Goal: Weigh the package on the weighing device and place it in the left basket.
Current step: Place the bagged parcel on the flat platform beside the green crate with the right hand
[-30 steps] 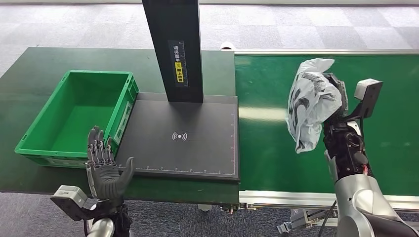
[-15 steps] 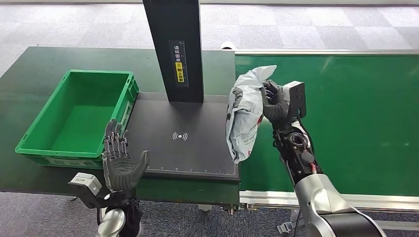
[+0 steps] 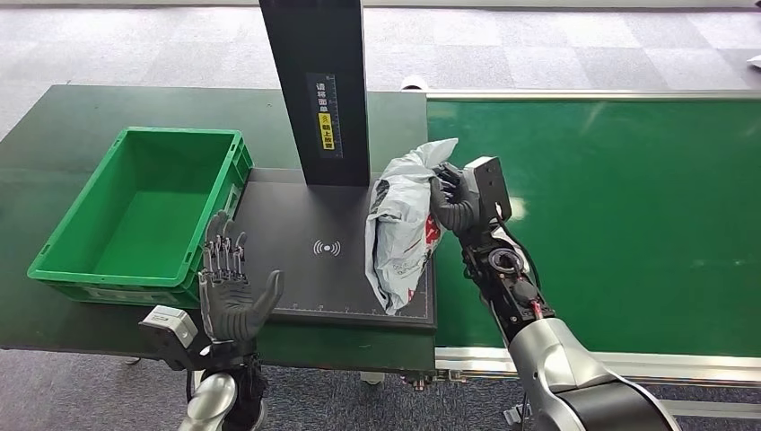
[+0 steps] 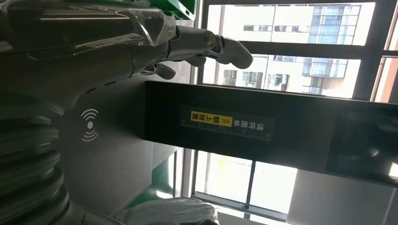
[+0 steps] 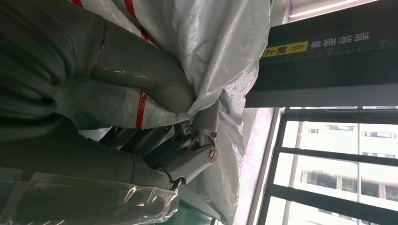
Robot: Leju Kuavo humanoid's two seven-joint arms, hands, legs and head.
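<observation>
— Firstly, the right hand: what did it hold?

— The right hand (image 3: 451, 199) gripped the package (image 3: 403, 229), a crumpled grey-white plastic bag with red and dark print. The right wrist view confirmed it: the thumb pressed into the plastic and the fingers (image 5: 197, 150) were wrapped around a fold of the package (image 5: 206, 42).

— And where was the package?

— It hung from that hand over the right-hand part of the weighing device (image 3: 296, 269), a dark flat platform with a white signal mark at its middle. Whether its lower end touched the platform could not be told. The black upright column (image 3: 321, 90) with the yellow label stood just beside it.

— The left hand?

— The left hand (image 3: 231, 292) was held upright, fingers apart and holding nothing, at the near left corner of the platform, just beside the green basket (image 3: 54, 256). The left wrist view showed its fingers (image 4: 197, 40) extended.

— The surroundings?

— The basket sat on the dark green table (image 3: 54, 117), left of the platform. A green conveyor belt (image 3: 628, 206) lay on the right.
</observation>
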